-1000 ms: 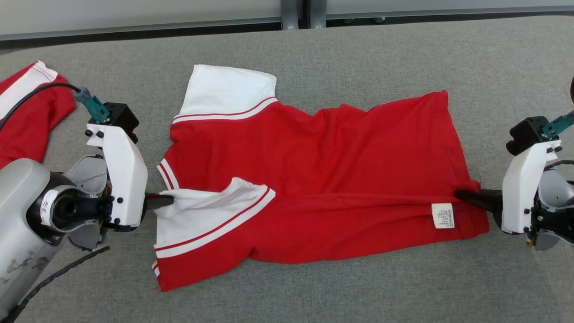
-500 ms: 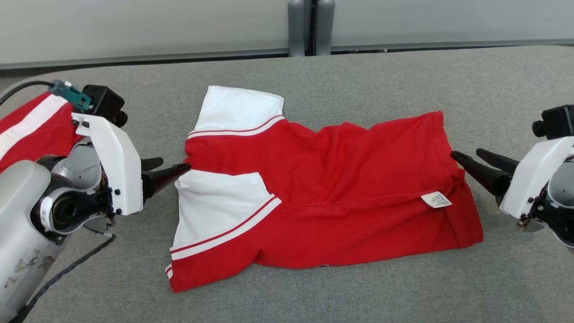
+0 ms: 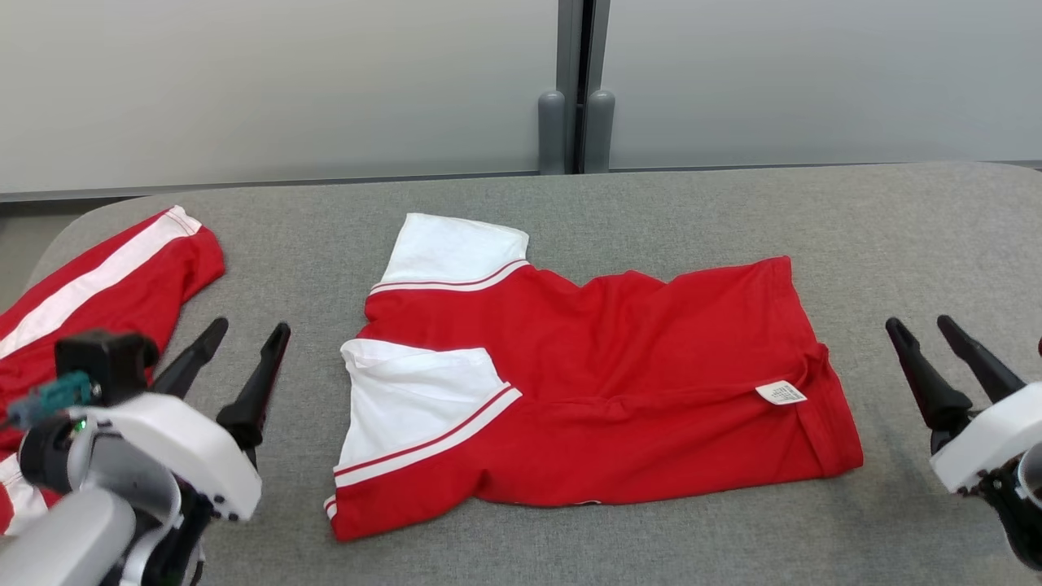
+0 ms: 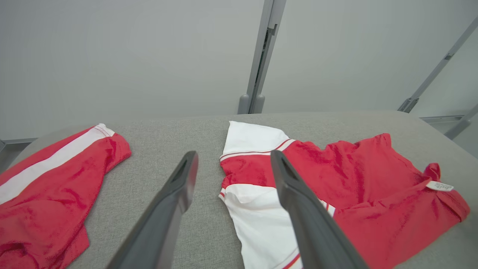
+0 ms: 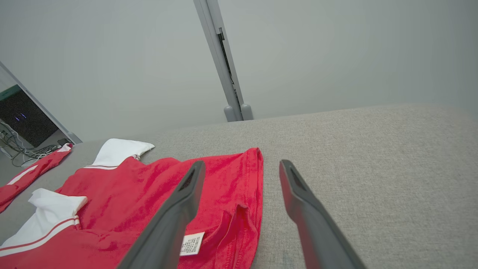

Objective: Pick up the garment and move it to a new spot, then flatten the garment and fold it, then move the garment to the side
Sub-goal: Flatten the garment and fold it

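Observation:
The garment [image 3: 619, 382] is a red shirt with white sleeves, lying folded lengthwise in the middle of the grey table [image 3: 570, 195], a white label near its right end. It also lies ahead in the left wrist view [image 4: 354, 186] and the right wrist view [image 5: 149, 194]. My left gripper [image 3: 248, 332] stands open to the left of the shirt, clear of it, with nothing between its fingers [image 4: 175, 201]. On the other side, my right gripper [image 3: 921, 325] is open too, apart from the hem, its fingers [image 5: 298, 201] empty.
A second red garment with a white stripe [image 3: 98, 301] lies at the table's far left edge, also in the left wrist view [image 4: 48, 186]. A grey wall with a vertical post [image 3: 576, 89] runs behind the table. Bare cloth surface lies in front of the shirt and to its right.
Both grippers opened and let go of the shirt's ends, then rose. The folded-over edge dropped onto the shirt, its right end still puckered up. The head camera tilted up.

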`<state>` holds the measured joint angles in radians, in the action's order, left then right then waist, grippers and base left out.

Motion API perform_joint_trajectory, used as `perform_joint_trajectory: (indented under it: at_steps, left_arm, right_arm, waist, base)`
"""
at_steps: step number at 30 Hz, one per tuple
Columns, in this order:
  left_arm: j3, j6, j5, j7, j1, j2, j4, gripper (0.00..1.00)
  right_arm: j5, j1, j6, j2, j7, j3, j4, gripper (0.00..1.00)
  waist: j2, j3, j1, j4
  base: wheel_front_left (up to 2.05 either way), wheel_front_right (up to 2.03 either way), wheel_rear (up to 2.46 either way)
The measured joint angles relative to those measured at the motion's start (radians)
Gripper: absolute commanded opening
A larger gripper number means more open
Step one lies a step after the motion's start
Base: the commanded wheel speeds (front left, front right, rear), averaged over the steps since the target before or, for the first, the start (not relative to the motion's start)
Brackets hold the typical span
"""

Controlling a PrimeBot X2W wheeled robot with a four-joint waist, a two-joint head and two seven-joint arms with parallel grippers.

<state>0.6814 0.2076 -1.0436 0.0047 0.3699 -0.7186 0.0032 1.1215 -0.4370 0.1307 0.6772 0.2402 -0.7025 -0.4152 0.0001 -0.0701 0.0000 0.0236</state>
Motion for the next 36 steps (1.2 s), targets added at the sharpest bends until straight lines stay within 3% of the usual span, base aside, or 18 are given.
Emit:
perform_joint_trajectory:
  at_steps: [5, 9, 13, 17, 25, 36]
  left_arm:
    - [-0.001, 0.102, 0.039, -0.149, -0.162, 0.03, -0.048, 1.0]
    - [0.032, 0.146, 0.045, -0.171, -0.242, 0.065, -0.05, 1.0]
    - [0.083, 0.155, 0.051, -0.128, -0.259, 0.08, -0.01, 1.0]
    - [0.11, 0.152, 0.048, -0.081, -0.253, 0.096, 0.018, 1.0]
    - [0.169, 0.091, 0.003, 0.039, -0.219, 0.139, 0.126, 1.0]
    - [0.184, 0.039, -0.007, 0.09, -0.142, 0.18, 0.224, 1.0]
  right_arm:
    - [-0.049, 0.113, 0.0, -0.066, 0.005, 0.068, -0.03, 1.0]
    - [-0.071, 0.174, 0.0, -0.117, -0.037, 0.095, -0.042, 1.0]
    - [-0.106, 0.187, 0.0, -0.163, -0.094, 0.108, -0.054, 1.0]
    - [-0.148, 0.193, 0.0, -0.2, -0.15, 0.129, -0.086, 1.0]
    - [-0.23, 0.194, 0.0, -0.249, -0.234, 0.175, -0.105, 1.0]
    - [-0.301, 0.198, 0.0, -0.28, -0.306, 0.233, -0.072, 1.0]
  waist:
    - [0.0, 0.002, 0.0, -0.004]
    - [0.0, -0.004, 0.0, -0.004]
    - [0.0, -0.009, 0.0, -0.002]
    - [0.0, -0.005, 0.0, 0.004]
    - [0.0, -0.002, 0.0, 0.009]
    - [0.0, -0.023, 0.0, 0.004]
  base:
    - [0.0, 0.0, 0.0]
    - [0.0, 0.0, 0.0]
    - [0.0, 0.0, 0.0]
    - [0.0, 0.0, 0.0]
    - [0.0, 0.0, 0.0]
    - [0.0, 0.0, 0.0]
